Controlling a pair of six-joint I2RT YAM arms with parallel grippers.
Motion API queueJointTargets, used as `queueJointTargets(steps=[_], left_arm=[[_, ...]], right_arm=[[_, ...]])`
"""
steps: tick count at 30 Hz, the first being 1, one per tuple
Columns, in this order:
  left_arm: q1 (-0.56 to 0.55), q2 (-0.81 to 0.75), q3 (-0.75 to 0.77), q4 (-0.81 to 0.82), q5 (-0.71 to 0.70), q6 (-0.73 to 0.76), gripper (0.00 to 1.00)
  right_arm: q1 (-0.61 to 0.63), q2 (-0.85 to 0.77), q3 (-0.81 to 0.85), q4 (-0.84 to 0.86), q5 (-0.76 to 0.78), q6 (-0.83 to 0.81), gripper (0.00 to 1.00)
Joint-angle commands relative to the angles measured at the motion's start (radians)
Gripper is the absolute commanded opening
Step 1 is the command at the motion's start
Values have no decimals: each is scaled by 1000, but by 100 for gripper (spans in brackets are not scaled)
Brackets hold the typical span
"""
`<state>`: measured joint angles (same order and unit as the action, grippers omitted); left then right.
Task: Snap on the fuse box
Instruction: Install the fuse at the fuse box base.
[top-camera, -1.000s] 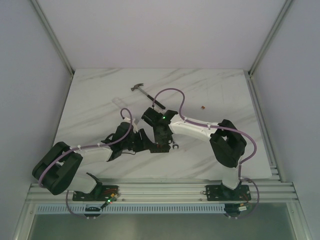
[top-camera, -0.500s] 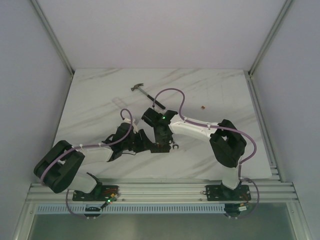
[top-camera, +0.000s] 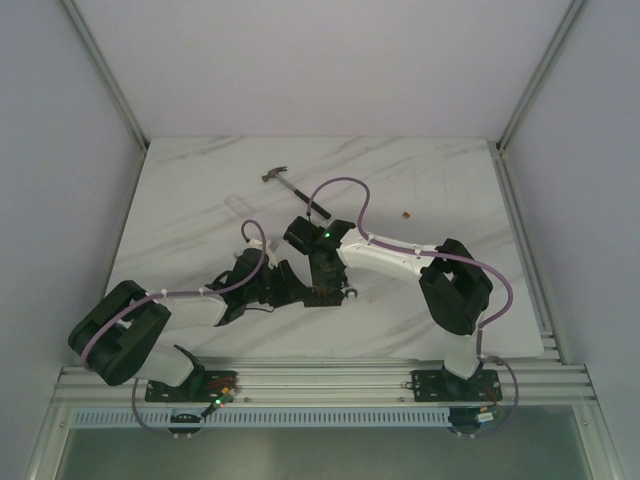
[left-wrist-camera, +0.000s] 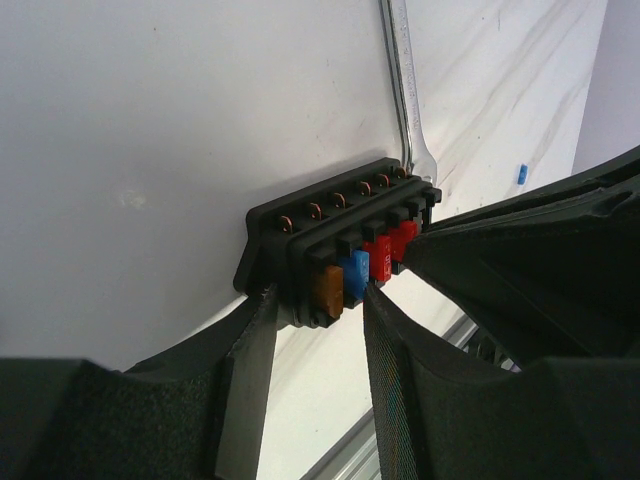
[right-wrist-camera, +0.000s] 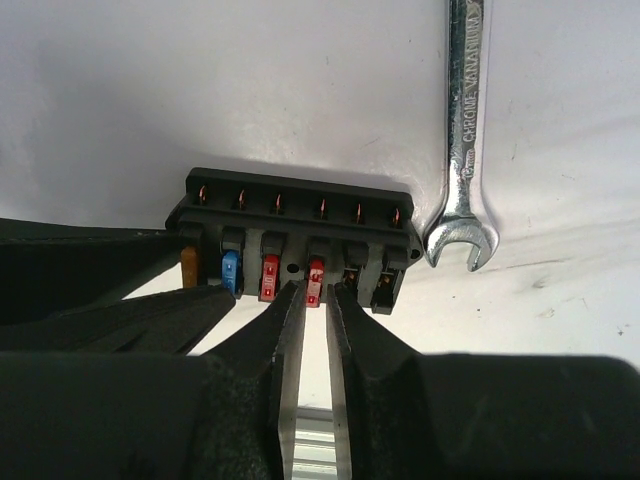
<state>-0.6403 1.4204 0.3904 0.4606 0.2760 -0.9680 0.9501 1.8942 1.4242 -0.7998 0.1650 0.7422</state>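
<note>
- Black plastic fuse box (right-wrist-camera: 300, 215) lies just beside the open end of the wrench (right-wrist-camera: 462, 120).
- Away from the wrench, the left pincer (left-wrist-camera: 316, 300) clamps the box's far end, steadying it.
- Nearer the wrench, the right pincer (right-wrist-camera: 313, 302) stands slightly parted around a red fuse (right-wrist-camera: 315, 278), likely seating it.
- The next move calls for a square push, then a straight lift clear.

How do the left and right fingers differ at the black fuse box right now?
Spread: the fingers of the left gripper stand wide apart, spanning the orange fuse and blue fuse of the small black rectangular plastic fuse box; those of the right gripper are nearly together, flanking one red fuse.
Position: left at the box's end, right nearer its middle.
Shared: both sit at the fuse row; whether either actually grips is unclear.
</note>
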Motion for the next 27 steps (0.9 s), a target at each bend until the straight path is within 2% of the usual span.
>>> queueJointTargets(steps=[1,15,22,27], left_arm=[[-7,2,-26,-34,-36,-8,48],[-10,2,-25,-30,-40,-12,48],[-10,11,-23,-28,-36,-14,48],[-11,15,-22,-28,-36,-15,48]], right_arm=[[-7,7,14,-28,14,29,21],[-11,23,-15,7,-8,34,19],[-15,32,-22,4,-15,30,1],[-14,64,-42,-18,-25,18,0]])
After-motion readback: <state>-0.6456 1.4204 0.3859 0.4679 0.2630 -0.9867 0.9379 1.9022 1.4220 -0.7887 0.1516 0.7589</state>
